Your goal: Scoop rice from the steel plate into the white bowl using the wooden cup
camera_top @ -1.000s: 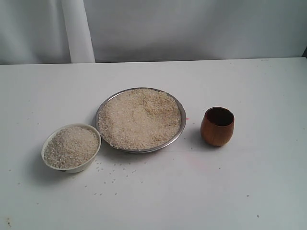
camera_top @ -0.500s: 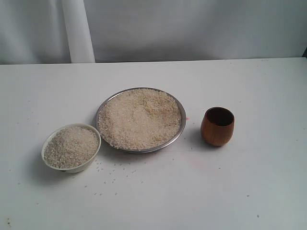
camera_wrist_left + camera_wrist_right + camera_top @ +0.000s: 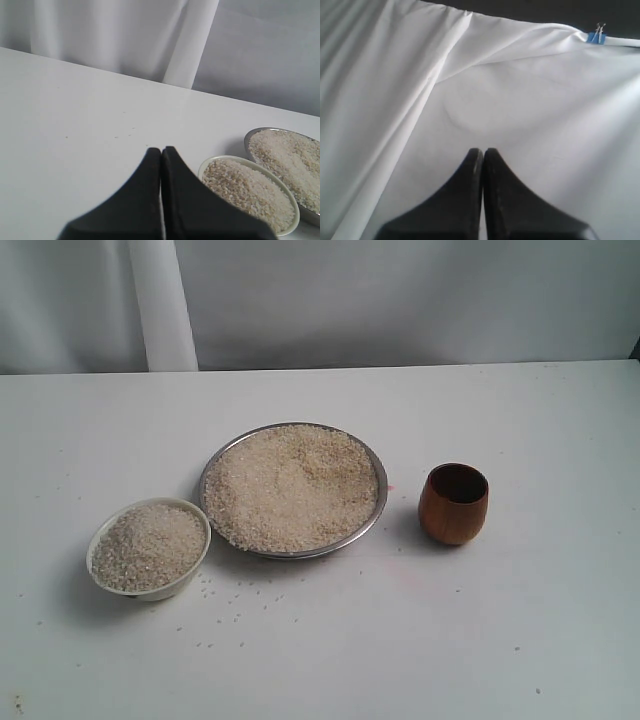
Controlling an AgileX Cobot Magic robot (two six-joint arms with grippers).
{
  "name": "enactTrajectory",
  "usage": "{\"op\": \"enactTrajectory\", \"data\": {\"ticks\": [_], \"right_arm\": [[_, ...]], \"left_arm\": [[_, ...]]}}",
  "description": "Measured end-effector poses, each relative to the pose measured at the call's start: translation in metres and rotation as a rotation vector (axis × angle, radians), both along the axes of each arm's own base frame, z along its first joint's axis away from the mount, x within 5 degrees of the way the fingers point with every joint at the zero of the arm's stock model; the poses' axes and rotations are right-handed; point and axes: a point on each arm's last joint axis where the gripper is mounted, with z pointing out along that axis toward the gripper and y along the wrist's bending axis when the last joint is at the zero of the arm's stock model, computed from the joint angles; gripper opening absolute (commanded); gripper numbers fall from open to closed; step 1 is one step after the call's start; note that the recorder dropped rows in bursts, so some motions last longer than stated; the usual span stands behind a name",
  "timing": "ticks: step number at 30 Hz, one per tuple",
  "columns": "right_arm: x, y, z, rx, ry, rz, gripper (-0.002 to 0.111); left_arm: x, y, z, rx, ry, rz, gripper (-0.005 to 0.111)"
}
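The steel plate [image 3: 372, 522] sits mid-table, heaped with rice [image 3: 290, 485]. To its left front stands the white bowl [image 3: 199, 559], filled with rice. The wooden cup [image 3: 453, 505] stands upright to the right of the plate, and its dark inside looks bare. Neither arm shows in the exterior view. My left gripper [image 3: 161, 150] is shut on nothing above the table, with the white bowl [image 3: 222, 160] and the steel plate [image 3: 250, 137] beside it. My right gripper [image 3: 483, 151] is shut on nothing and faces only white cloth.
Loose rice grains [image 3: 235, 615] lie scattered on the white table in front of the bowl and plate. A white cloth backdrop [image 3: 400, 300] hangs behind the table. A blue clip [image 3: 594, 36] holds the cloth in the right wrist view.
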Motion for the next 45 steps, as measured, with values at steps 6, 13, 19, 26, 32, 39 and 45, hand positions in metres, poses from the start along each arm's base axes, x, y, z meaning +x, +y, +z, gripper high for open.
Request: {"op": "enactTrajectory", "data": {"ticks": [6,13,19,26,32,39,45], "right_arm": [[0.009,-0.012,-0.011,0.142,-0.028,-0.078,0.000],[0.023,-0.028,-0.035,0.225,0.095,-0.247,0.000],[0.029,-0.032,-0.051,0.175,0.256,-0.323,0.000],[0.031,-0.033,-0.063,0.198,0.397,-0.333,0.000],[0.032,-0.034,-0.071,0.237,0.496,-0.341,0.000],[0.032,-0.035,-0.077,0.226,0.556,-0.361,0.000],[0.024,-0.038,-0.087,0.243,0.533,-0.409,0.000]], "left_arm": [[0.000,0.000,0.000,0.000,0.000,0.000,0.000],[0.000,0.000,0.000,0.000,0.000,0.000,0.000],[0.000,0.000,0.000,0.000,0.000,0.000,0.000],[0.000,0.000,0.000,0.000,0.000,0.000,0.000],[0.000,0.000,0.000,0.000,0.000,0.000,0.000],[0.000,0.000,0.000,0.000,0.000,0.000,0.000],[0.000,0.000,0.000,0.000,0.000,0.000,0.000]]}}
